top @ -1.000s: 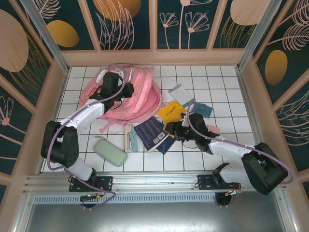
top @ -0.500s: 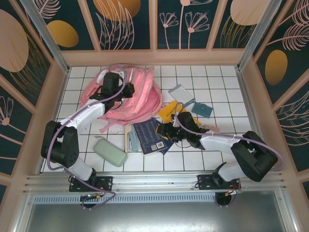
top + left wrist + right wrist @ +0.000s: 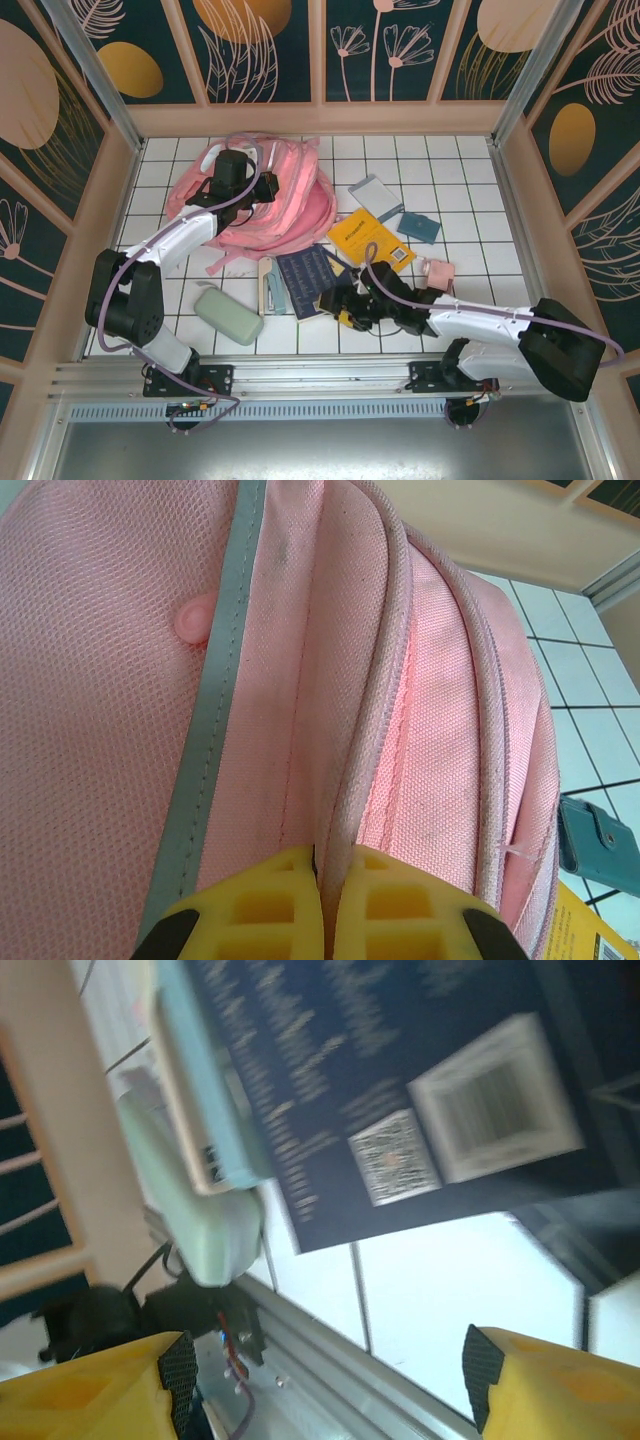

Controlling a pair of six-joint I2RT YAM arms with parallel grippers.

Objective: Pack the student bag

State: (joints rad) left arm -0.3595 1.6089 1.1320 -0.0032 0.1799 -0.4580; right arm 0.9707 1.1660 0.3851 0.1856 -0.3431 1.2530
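The big, soft pink fabric student bag (image 3: 298,205) lies slumped at the far left of the white-tiled tabletop (image 3: 470,180). Its long axis runs roughly left to right, with one rounded end toward the middle; which end is its top I cannot tell. Pink straps (image 3: 215,266) trail off its near side.

Up close the cloth is a fine pink mesh. A pale grey reflective strip (image 3: 215,730) runs along it, a small round pink stud (image 3: 195,620) sits just beside the strip, and corded seams curve along an opening.

The left claw (image 3: 325,870) sits on the bag, its yellow fingers pressed together on a ridge of that pink edge. The right claw (image 3: 328,1370) hovers low near the front of the tabletop, well apart from the bag. Its yellow fingers are spread wide with nothing between them, over the near corner of a dark blue booklet with a white barcode patch (image 3: 310,275).

A pale green oblong case (image 3: 228,315) lies left of the booklet. A yellow book (image 3: 368,240) and a teal wallet (image 3: 418,227) lie right of the bag.
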